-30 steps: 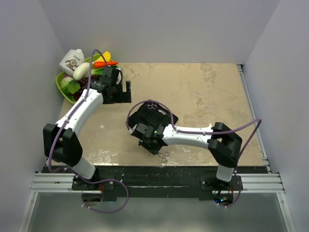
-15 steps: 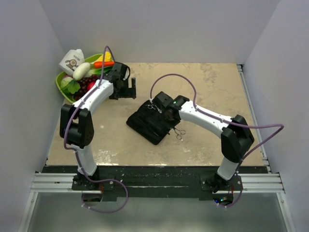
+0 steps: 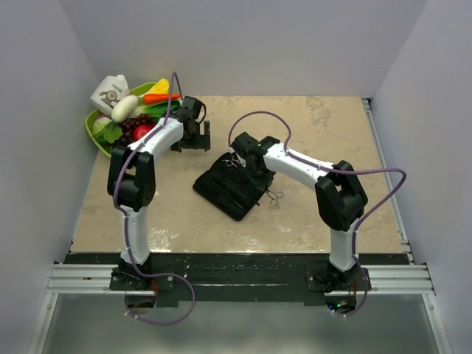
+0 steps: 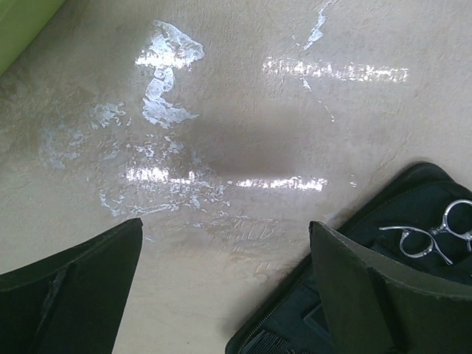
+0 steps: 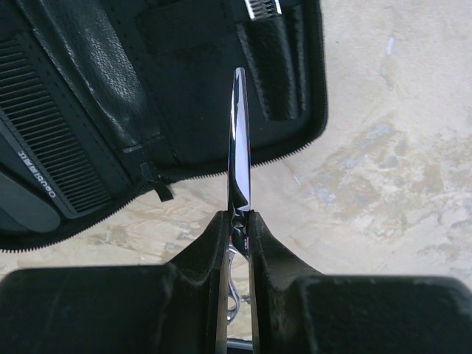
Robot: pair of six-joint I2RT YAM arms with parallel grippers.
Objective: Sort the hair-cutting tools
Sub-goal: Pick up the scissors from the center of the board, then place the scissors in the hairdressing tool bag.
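Observation:
A flat black case (image 3: 225,190) lies open mid-table. One silver scissors (image 3: 233,162) rests on its far corner; its ring handles show in the left wrist view (image 4: 435,232). My right gripper (image 3: 264,184) is shut on the second scissors (image 3: 274,197) at the case's right edge. In the right wrist view the gripper (image 5: 237,217) pinches the scissors (image 5: 240,133) at the pivot, blade pointing over the case (image 5: 147,74). The black comb (image 5: 44,140) sits inside the case. My left gripper (image 3: 199,136) is open and empty (image 4: 225,225), over bare table left of the case.
A green bowl (image 3: 97,136) of toy fruit and vegetables sits at the back left, with a small white carton (image 3: 110,92) behind it. Grey walls close in the table on the left, back and right. A metal rail runs along the right edge.
My right arm swung from the front of the table back to the case's right edge, carrying the scissors. My left gripper shifted a little to the right and stayed open.

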